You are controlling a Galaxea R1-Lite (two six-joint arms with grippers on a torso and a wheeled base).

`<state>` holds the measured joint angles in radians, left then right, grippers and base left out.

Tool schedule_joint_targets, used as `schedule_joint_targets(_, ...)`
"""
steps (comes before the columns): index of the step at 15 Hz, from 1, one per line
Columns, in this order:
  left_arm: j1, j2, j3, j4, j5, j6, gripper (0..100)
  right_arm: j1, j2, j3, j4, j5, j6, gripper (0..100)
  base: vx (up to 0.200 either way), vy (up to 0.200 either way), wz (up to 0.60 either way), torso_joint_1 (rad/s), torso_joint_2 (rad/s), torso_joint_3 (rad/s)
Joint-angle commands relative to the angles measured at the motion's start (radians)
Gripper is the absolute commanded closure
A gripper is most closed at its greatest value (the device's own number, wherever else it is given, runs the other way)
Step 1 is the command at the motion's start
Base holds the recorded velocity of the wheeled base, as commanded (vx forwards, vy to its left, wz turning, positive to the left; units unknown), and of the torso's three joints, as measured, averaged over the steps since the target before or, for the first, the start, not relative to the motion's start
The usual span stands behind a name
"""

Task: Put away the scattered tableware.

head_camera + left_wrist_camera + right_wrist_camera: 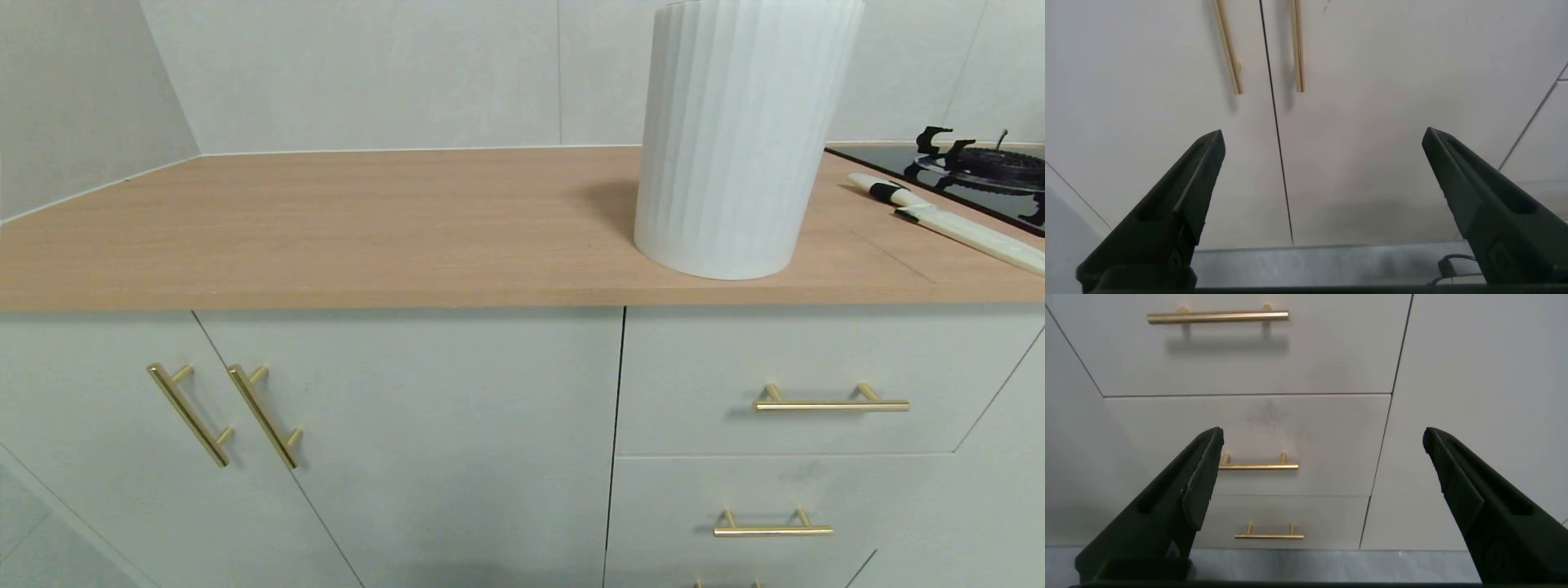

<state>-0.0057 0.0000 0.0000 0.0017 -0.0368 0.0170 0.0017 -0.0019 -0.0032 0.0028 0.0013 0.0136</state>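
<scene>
A tall white ribbed holder (737, 135) stands on the wooden countertop (326, 229), right of centre. A white knife with a black band (947, 220) lies flat on the counter to the holder's right, beside the stove. My left gripper (1323, 147) is open and empty, low in front of the cabinet doors with two gold handles (1297, 45). My right gripper (1323, 441) is open and empty too, facing the drawer fronts and their gold handles (1218, 317).
A black glass stove (971, 175) with a burner grate sits at the counter's far right. Below the counter are two cabinet doors (326, 441) on the left and a stack of drawers (816, 384) on the right. Tiled walls close the back and left.
</scene>
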Motion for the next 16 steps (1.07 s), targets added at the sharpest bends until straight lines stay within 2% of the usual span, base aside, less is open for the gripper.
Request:
schedule_joint_targets(1,0.0,0.002,0.0,0.0,0.0,0.0,0,0.0,0.002,0.0,0.0,0.0,-0.001,0,0.0,-0.2,0.0,0.002,0.01,0.007)
schedule_joint_targets(9,0.0,0.002,0.0,0.0,0.0,0.0,0,0.0,0.002,0.002,-0.001,0.0,-0.001,0,0.0,-0.2,0.0,0.003,0.0,0.001)
schedule_joint_targets(16,0.0,0.002,0.0,0.0,0.0,-0.002,0,0.0,0.002,0.002,-0.001,0.0,-0.003,0,0.0,0.0,0.0,0.0,0.0,0.0)
